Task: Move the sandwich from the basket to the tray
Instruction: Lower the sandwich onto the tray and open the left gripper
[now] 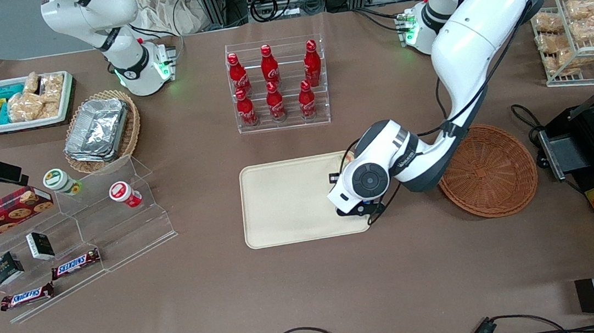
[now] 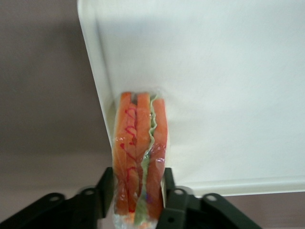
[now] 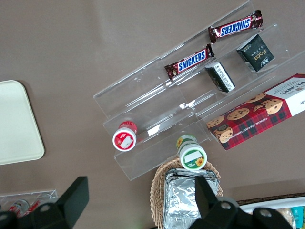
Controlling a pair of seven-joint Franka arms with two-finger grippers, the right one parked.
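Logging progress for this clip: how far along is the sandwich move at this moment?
Pickup looks done: the basket shows no sandwich in it. In hand: the gripper is shut on the sandwich, hovering over the tray near its edge closest to the basket. Left: lower it onto the tray, release, and pull the arm away.

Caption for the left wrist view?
Gripper shut on sandwich, held over the tray edge.
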